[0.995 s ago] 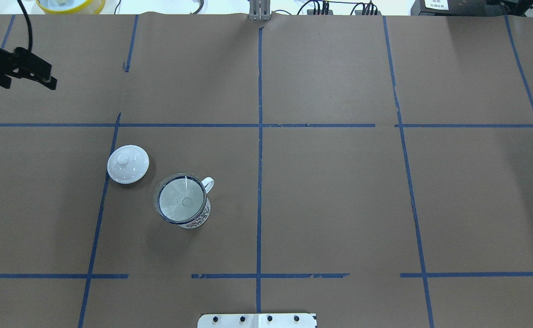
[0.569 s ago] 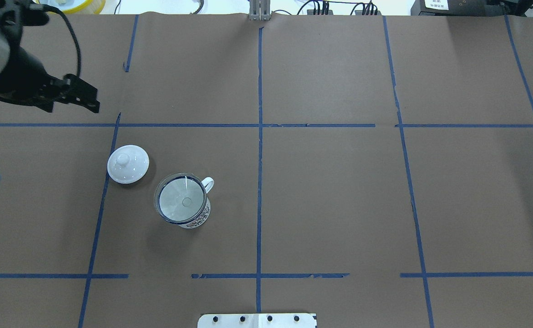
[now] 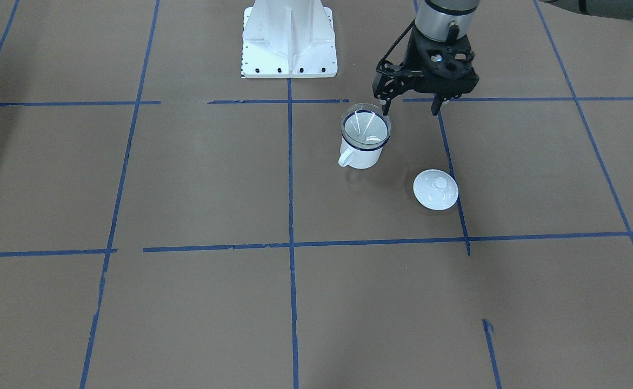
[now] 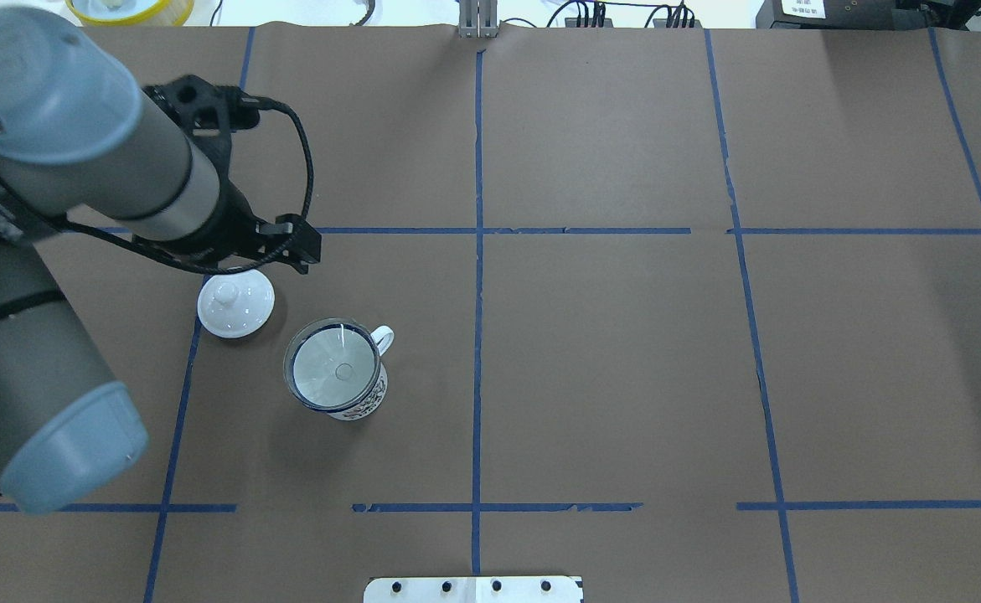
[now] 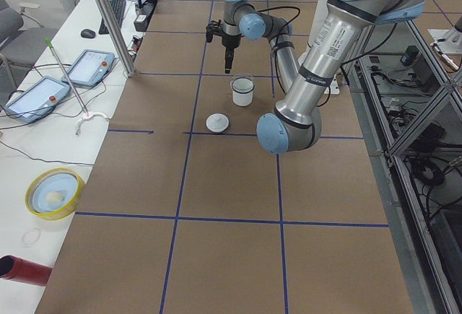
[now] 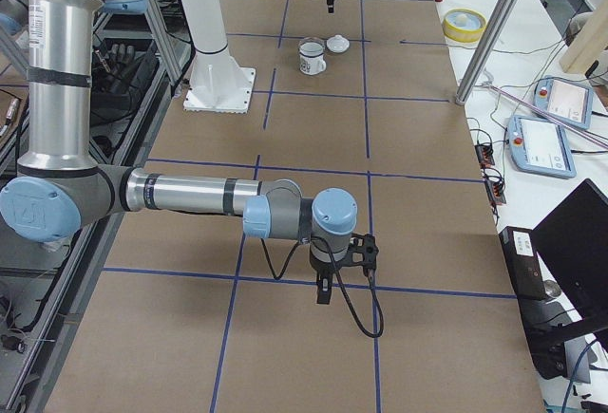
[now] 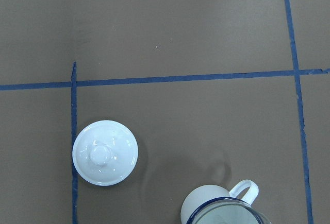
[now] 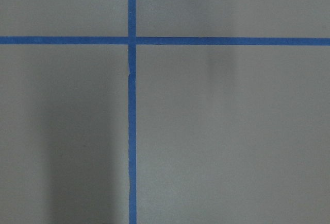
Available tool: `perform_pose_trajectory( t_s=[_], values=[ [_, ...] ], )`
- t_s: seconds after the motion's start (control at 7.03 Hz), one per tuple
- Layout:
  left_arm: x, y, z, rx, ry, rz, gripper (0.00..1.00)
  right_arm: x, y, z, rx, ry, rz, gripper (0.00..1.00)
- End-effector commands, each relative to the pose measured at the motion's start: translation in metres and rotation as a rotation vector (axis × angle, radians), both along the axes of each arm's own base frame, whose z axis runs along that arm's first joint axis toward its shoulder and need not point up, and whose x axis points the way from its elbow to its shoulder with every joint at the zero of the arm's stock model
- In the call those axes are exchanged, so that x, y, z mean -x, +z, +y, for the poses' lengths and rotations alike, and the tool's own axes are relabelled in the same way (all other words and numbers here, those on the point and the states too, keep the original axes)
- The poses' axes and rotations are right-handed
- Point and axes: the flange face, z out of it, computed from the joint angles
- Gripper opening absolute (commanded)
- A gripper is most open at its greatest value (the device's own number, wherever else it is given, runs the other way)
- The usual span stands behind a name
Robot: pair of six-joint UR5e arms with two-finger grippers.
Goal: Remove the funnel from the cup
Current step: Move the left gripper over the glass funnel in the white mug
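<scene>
The cup [image 3: 364,155], a white enamel mug with a dark blue rim, stands upright on the brown paper. The clear funnel [image 3: 366,128] sits in its mouth. Both show in the overhead view, the cup [image 4: 362,404] and the funnel [image 4: 333,368], and at the bottom edge of the left wrist view, where the cup [image 7: 206,203] is cut off. My left gripper [image 3: 410,111] is open and empty. It hangs above the table just beside the cup, on the lid's side, touching nothing. My right gripper [image 6: 323,291] hovers far from the cup; I cannot tell whether it is open.
A white knobbed lid [image 3: 435,189] lies on the paper beside the cup, also in the overhead view [image 4: 235,301]. The robot's white base plate [image 3: 289,54] is at the table's near edge. A yellow bowl [image 4: 130,8] sits off the paper's far left corner.
My left arm has swung in from the table's far left edge toward the lid and cup. The cup, funnel and lid have not moved.
</scene>
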Motion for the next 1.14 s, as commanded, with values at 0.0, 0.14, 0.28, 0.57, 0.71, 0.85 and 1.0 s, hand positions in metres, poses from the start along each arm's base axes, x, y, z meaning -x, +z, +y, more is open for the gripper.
perform_pose_trajectory(
  t_s=[0.0, 0.14, 0.28, 0.57, 0.71, 0.85, 1.0],
  values=[
    [-0.050, 0.005, 0.016, 0.030, -0.043, 0.025, 1.00, 0.000, 0.000, 0.000, 0.000, 0.000, 0.000, 1.00],
    [-0.070, 0.011, 0.023, 0.046, -0.033, 0.031, 0.99, 0.000, 0.000, 0.000, 0.000, 0.000, 0.000, 1.00],
    [-0.085, 0.017, 0.021, 0.041, -0.024, 0.040, 0.95, 0.000, 0.000, 0.000, 0.000, 0.000, 0.000, 1.00],
    [-0.110, 0.035, 0.014, 0.040, -0.012, 0.045, 0.79, 0.000, 0.000, 0.000, 0.000, 0.000, 0.000, 1.00],
    [-0.116, 0.033, 0.021, 0.041, 0.003, 0.048, 0.75, 0.000, 0.000, 0.000, 0.000, 0.000, 0.000, 1.00],
    [-0.123, 0.032, 0.028, 0.053, 0.006, 0.049, 0.70, 0.000, 0.000, 0.000, 0.000, 0.000, 0.000, 1.00],
    [-0.124, 0.031, 0.029, 0.061, 0.004, 0.052, 0.64, 0.000, 0.000, 0.000, 0.000, 0.000, 0.000, 1.00]
  ],
)
